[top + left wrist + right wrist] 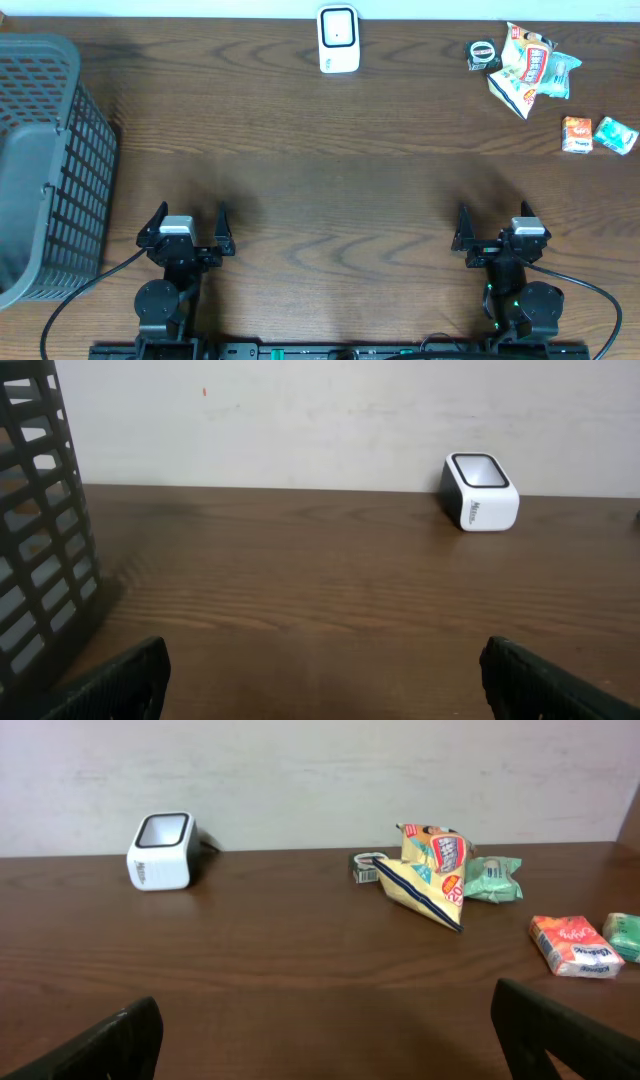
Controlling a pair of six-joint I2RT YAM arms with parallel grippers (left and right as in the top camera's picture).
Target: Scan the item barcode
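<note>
our left gripper (191,215) and right gripper (494,215) sat wide open and empty by the near edge of the table (330,180). the snack bag (525,68) lay in the far right corner, closest to the right one. the scanner (338,38) stood at the far edge.

Wooden table (330,180) bears basket (45,170), scanner (338,40), snack packets (525,70), small boxes (577,134).

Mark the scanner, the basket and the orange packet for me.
scanner (338,38), overhead view, top face.
basket (85,160), overhead view, slatted right wall.
orange packet (570,944), right wrist view, printed top face.
</note>
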